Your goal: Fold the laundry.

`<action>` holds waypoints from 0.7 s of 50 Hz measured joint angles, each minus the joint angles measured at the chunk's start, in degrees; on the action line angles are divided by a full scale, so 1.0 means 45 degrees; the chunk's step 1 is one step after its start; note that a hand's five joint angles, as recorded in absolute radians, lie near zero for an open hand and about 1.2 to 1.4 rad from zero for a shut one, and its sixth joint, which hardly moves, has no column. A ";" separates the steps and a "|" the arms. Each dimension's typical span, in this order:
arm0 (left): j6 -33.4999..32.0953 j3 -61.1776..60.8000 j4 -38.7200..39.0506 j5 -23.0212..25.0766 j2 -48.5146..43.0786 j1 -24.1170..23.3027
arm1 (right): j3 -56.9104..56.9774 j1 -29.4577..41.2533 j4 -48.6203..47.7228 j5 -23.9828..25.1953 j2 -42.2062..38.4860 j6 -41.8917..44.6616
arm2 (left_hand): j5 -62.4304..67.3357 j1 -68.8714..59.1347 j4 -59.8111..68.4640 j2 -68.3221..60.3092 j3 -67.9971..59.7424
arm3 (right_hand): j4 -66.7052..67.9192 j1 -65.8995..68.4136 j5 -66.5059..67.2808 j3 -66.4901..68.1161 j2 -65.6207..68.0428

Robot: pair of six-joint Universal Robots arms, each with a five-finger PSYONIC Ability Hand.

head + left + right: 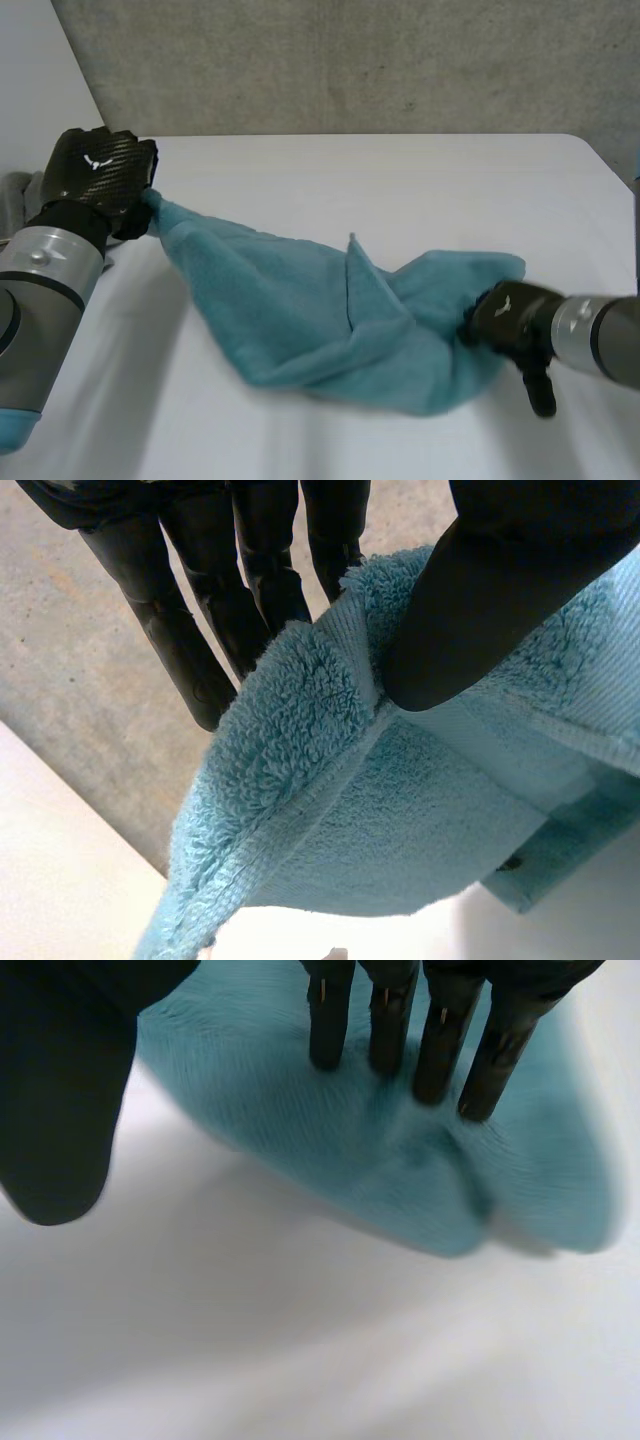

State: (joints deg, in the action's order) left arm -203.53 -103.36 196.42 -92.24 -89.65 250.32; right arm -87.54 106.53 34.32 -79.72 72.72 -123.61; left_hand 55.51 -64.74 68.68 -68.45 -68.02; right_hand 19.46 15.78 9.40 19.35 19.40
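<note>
Head view, starting at the left: my left arm rises from the near corner. My left hand is lifted above the white table, its woven black back facing the camera. It has one corner of the teal towel. In the left wrist view my thumb presses the flat ribbed hem against my straight fingers, so that corner is pinched tight, and fluffy terry loops bulge on either side of the woven band.

From that raised corner the towel slopes down to the table and spreads across the middle. It is thick and rumpled, with one flap standing up in a sharp peak near its centre.

On the right, my right arm reaches in level from the side, and my right hand sits at the towel's right end. In the right wrist view those fingers are straight and side by side, their tips pressing into the soft pile. That thumb stands well apart over bare table, gripping nothing.
</note>
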 measured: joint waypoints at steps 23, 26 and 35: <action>-0.0024 0.2266 -0.1420 -0.0293 0.0008 -0.1383 | 0.4268 0.0432 -0.2439 0.1100 -0.1688 -0.5548 | 0.0000 -0.0001 0.0008 -0.0008 -0.0002 | -0.1338 -0.0906 -0.1249 -0.1507 -0.1393; -0.0018 0.2520 -0.1570 -0.0331 -0.0001 -0.1435 | 0.4244 0.0872 -0.2608 0.1567 -0.1958 -0.5356 | 0.0000 -0.0001 0.0008 -0.0008 -0.0002 | -0.1337 -0.0906 -0.1249 -0.1507 -0.1393; -0.0009 0.2859 -0.1714 -0.0399 -0.0099 -0.1588 | 0.2552 0.1627 -0.3847 0.3588 -0.1901 -0.3141 | 0.0000 -0.0002 0.0009 -0.0008 -0.0002 | -0.1305 -0.0882 -0.1235 -0.1467 -0.1356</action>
State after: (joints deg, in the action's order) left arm -203.57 -90.49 188.71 -94.04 -90.10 243.17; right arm -76.06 113.85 17.01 -63.57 64.17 -137.74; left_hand 55.51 -64.75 68.72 -68.49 -68.03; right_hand 13.59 11.81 3.85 12.75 13.29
